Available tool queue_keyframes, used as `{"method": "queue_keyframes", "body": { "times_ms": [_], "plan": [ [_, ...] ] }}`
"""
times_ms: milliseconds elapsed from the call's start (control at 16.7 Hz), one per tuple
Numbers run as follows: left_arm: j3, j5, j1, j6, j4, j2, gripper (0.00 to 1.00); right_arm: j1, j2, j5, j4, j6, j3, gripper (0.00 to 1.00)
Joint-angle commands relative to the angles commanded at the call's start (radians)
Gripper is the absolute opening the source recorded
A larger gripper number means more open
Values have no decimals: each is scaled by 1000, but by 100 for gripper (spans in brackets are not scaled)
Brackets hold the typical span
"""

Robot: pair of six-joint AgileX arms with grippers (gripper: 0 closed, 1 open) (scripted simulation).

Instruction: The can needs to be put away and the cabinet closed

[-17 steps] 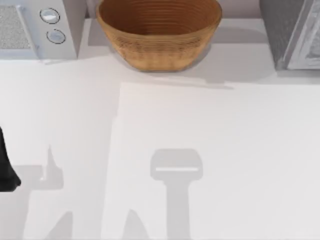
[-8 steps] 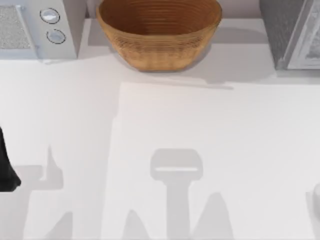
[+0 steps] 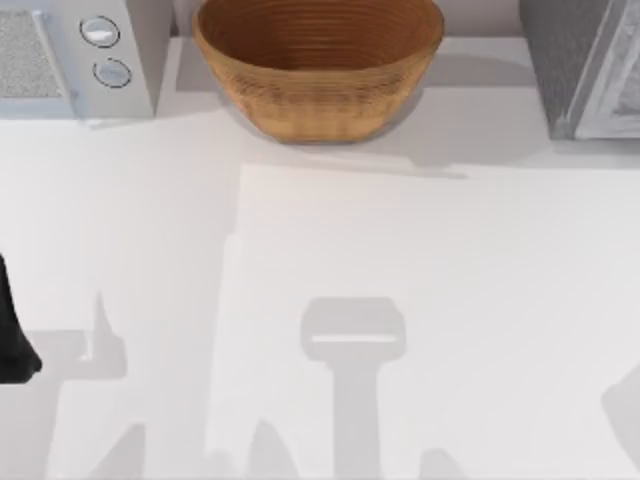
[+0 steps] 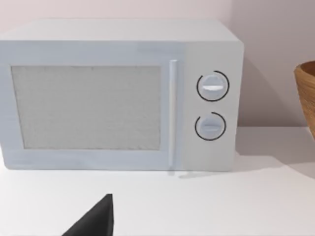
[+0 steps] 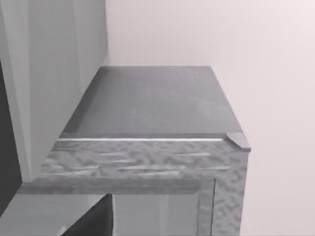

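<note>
Presently, the left end effector [image 3: 15, 340] is seen at the counter's [image 3: 420, 260] left edge; its opening cannot be told. A grey cabinet [image 5: 147, 128] is faced by the right wrist view; the can's place cannot be told.

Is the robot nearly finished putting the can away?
Hard to say. Done: nothing I can confirm. I cannot tell whether the can is inside the cabinet. In hand: the right gripper is up close by the cabinet's grey top, at the table's far right. The left arm sits parked at the table's left edge, facing the microwave. Left: making sure the cabinet ends up shut.
</note>
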Motion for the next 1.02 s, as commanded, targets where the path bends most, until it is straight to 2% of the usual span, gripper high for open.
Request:
{"method": "queue_keyframes", "body": {
  "times_ms": [240, 480, 720, 1020],
  "plan": [
    [0, 0, 0, 0, 0, 0, 100, 6, 1, 7, 3, 1, 1, 100],
    [0, 0, 0, 0, 0, 0, 100, 140, -7, 129, 1, 5, -4, 100],
    [0, 0, 0, 0, 0, 0, 100, 381, -21, 363, -4, 8, -10, 100],
    [0, 0, 0, 0, 0, 0, 100, 756, -34, 741, -18, 10, -19, 100]
  ]
}}
